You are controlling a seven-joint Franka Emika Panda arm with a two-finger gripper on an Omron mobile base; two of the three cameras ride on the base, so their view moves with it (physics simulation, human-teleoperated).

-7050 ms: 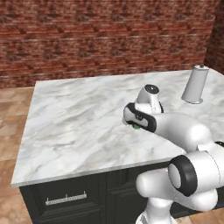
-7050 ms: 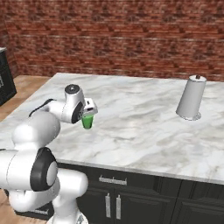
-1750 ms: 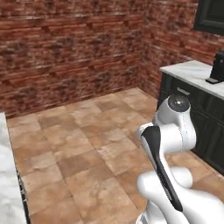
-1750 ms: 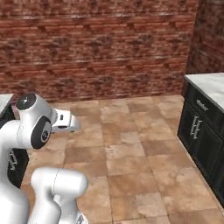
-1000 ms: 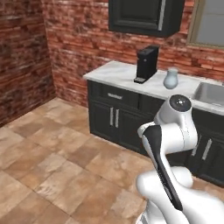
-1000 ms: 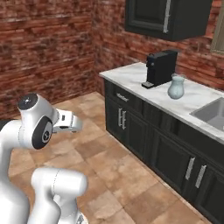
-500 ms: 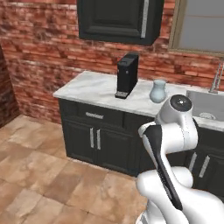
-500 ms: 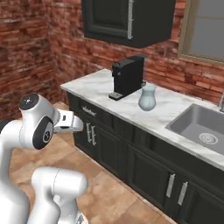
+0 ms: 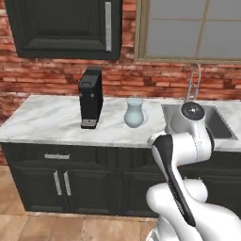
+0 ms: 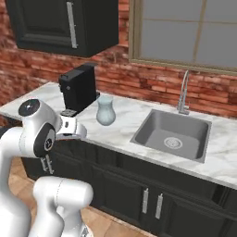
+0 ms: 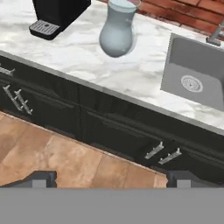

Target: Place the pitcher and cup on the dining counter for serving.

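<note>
The pitcher (image 9: 134,113) stands upright on the marble counter (image 9: 42,122), between a black coffee machine (image 9: 91,97) and the sink (image 10: 172,134), just beside the machine and apart from it. From the right base view the pitcher (image 10: 105,110) sits a little in front of the machine's (image 10: 77,87) right corner, with bare marble (image 10: 115,132) between it and the sink's near edge. A curved tap (image 10: 183,94) rises behind the sink against the brick wall (image 10: 139,78), under a window (image 10: 190,32); a black wall cabinet (image 9: 63,28) hangs above the machine. Below the counter run black cabinets (image 11: 109,131) with silver handles, over a brown tiled floor (image 11: 48,153). The end effector (image 11: 109,179) is open, its two dark fingertips (image 11: 41,178) set wide apart at the bottom of the hand view, holding nothing. It hangs in front of the cabinets, above the floor and well apart from the pitcher (image 11: 116,29), which shows near the top of that view with the machine's drip tray (image 11: 43,29) to its left and the sink (image 11: 192,74) to its right. In the right base view the arm's white hand (image 10: 69,128) points towards the counter's front edge below the machine.
</note>
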